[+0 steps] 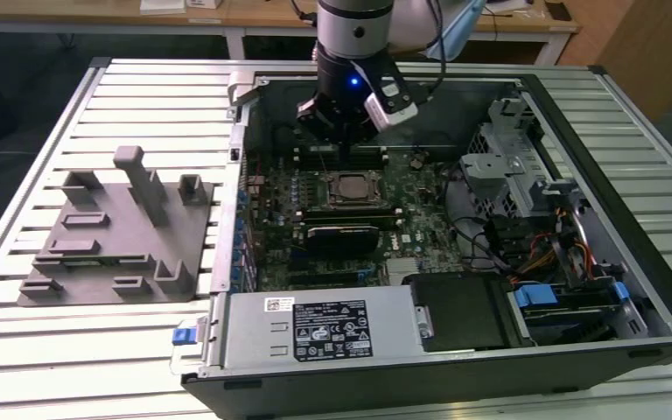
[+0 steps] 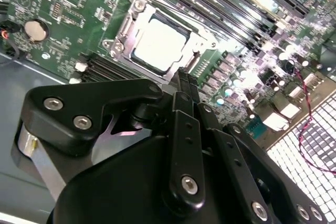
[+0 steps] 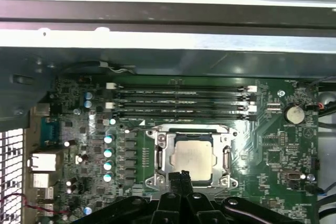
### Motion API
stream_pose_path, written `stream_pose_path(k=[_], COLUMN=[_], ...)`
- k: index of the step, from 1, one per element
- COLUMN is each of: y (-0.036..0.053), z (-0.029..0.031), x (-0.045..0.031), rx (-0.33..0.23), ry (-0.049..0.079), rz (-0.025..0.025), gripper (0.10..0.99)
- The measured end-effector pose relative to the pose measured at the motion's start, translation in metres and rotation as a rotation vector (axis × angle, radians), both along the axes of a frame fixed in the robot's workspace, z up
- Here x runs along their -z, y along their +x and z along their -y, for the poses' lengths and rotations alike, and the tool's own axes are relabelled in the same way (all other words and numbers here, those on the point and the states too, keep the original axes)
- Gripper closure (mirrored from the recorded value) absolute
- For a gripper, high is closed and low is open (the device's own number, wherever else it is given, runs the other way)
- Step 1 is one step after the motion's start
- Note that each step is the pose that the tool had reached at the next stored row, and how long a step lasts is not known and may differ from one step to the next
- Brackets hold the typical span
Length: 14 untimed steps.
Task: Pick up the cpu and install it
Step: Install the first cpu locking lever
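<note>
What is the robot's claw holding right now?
Nothing. The gripper is shut with its fingers pressed together and empty, just above the cpu, which already sits in the socket frame on the motherboard.

Pale silvery square cpu (image 3: 192, 157) seated in metal-rimmed socket frame (image 3: 190, 156), lower centre; black gripper (image 3: 183, 178) fingertips together just below; long black memory sticks (image 3: 181, 100) above.

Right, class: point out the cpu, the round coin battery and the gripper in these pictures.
cpu (image 3: 192, 156), first wrist view, middle of its pale metal top, seated in the socket.
coin battery (image 3: 293, 113), first wrist view, its round face.
gripper (image 2: 182, 75), second wrist view, the closed fingertips beside the socket.
</note>
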<state>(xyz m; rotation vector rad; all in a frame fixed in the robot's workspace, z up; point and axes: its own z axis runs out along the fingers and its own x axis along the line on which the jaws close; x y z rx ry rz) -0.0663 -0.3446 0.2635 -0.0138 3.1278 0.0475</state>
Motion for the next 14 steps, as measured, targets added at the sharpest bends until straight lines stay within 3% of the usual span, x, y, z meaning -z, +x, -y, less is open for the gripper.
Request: stream_pose_path(k=[14], y=[-0.0233], z=[0.0000], x=[0.0000], rx=[0.000], ry=[0.000], rz=[0.0000], gripper=[0.980])
